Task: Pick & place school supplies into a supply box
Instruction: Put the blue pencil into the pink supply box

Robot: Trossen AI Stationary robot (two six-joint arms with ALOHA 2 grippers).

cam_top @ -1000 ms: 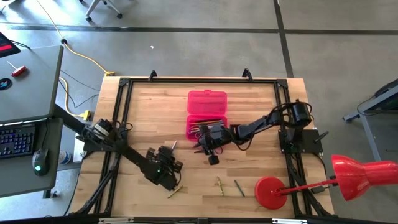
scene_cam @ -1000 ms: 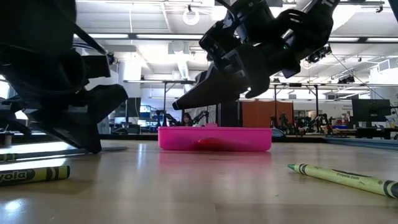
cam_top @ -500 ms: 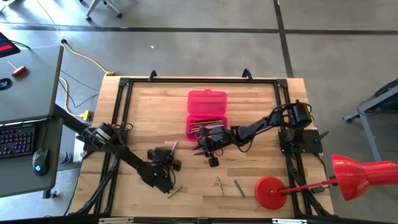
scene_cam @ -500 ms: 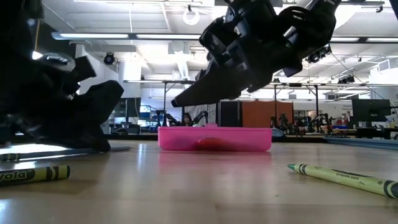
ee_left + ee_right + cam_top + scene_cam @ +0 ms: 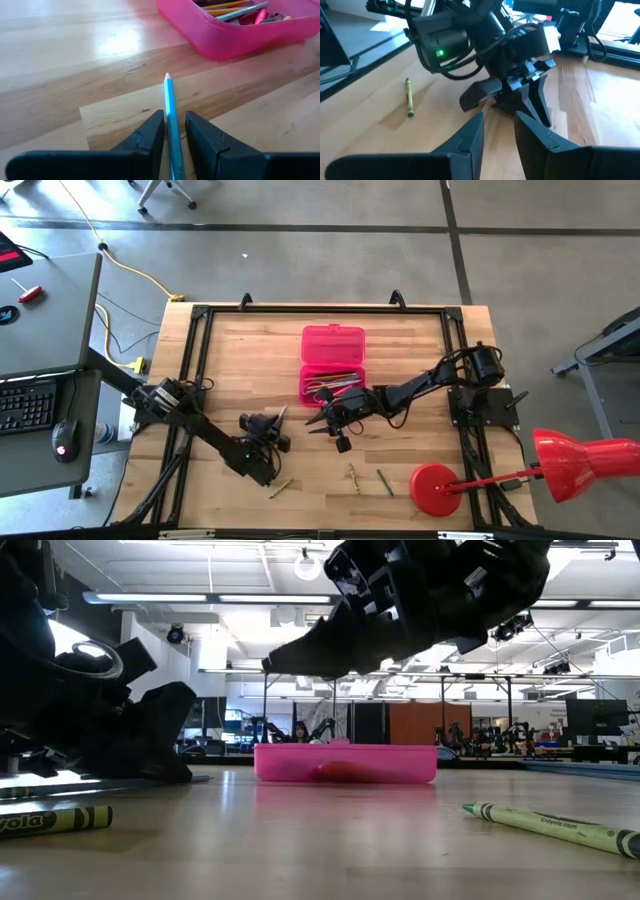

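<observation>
From my low view both crayons (image 5: pixel 50 821) run off the frame's edges. I can tell some individual supplies apart inside the pink box (image 5: pixel 333 380) from overhead, though they're small.

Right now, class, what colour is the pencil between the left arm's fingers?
Light blue. The pencil shows best in the left wrist view, pointing towards the pink box.

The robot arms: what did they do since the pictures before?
The left hand, gripping a blue pencil, slid slightly up the table toward the pink pencil case. The right hand rose and eased off the case toward the front. The case and the loose crayons stayed put.
</observation>
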